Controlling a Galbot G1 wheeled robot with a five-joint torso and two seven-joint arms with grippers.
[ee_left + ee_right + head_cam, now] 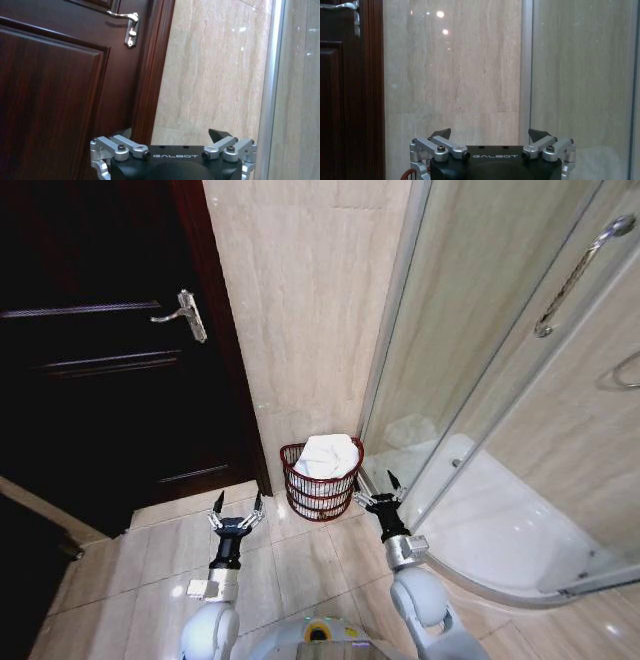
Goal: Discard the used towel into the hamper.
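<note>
A white towel (pixel 327 456) lies bunched inside the hamper (pixel 318 493), a small round dark red open-weave basket standing on the floor against the marble wall. My left gripper (pixel 238 504) hangs open to the left of the hamper, nothing between its fingers. To the hamper's right, close beside its rim, my right gripper (pixel 379 485) is open and empty too. In the left wrist view the left gripper (pixel 172 135) faces the door frame. In the right wrist view the right gripper (pixel 490 134) faces the wall, and a bit of the hamper's rim (pixel 408 174) shows beside it.
A dark wooden door (pixel 110 370) with a metal handle (pixel 186 314) stands at the left. The glass shower enclosure (pixel 500 380) and its white curved tray (pixel 500 530) are at the right. Beige floor tiles (pixel 160 560) lie in front.
</note>
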